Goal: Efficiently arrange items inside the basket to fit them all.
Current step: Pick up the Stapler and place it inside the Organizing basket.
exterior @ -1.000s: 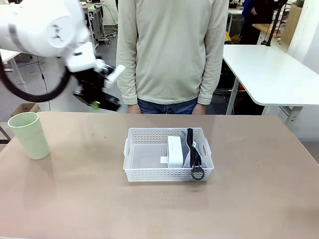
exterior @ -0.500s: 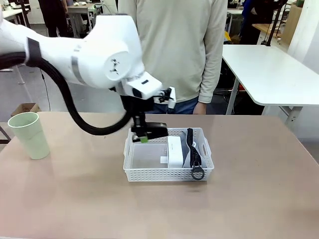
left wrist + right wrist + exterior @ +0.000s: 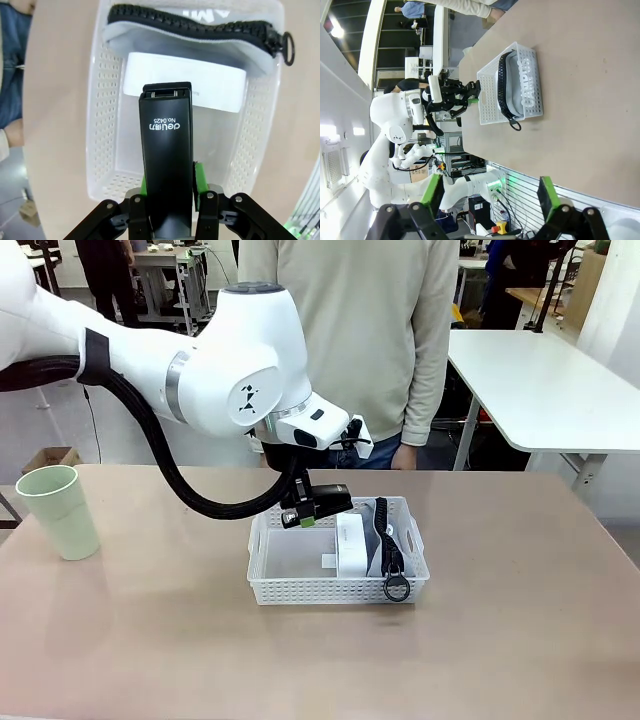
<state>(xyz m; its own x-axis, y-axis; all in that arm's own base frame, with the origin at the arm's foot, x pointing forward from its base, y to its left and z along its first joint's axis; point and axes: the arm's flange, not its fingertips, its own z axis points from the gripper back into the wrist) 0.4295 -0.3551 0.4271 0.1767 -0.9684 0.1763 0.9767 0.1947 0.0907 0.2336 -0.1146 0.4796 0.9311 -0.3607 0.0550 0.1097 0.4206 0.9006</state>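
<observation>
Pinching the small black stapler between its green pads, the left gripper hangs over the white mesh basket. In the left wrist view the stapler's top carries white print, upside down to the camera: the brand "deli" beside a small logo, then "No.0425". From the front the left gripper holds the stapler roughly level above the basket's far rim, its free end pointing toward the white boxy device. Whether the stapler touches anything below, I cannot tell.

Inside the basket the white boxy device stands on edge near the middle, with faint grey print on its side too small to read. Just beside it, against the right wall, the grey pouch stands with its black zip uppermost and a ring hanging over the near rim. The left half of the basket floor is bare. In the right wrist view the pouch shows "CAMPUS" in pale capitals through the side of the basket.

The pale green cup stands upright on the table at its left edge, well apart from the basket.

The right gripper has its jaws spread wide, nothing between them, well apart from the basket. A person stands at the far side.
</observation>
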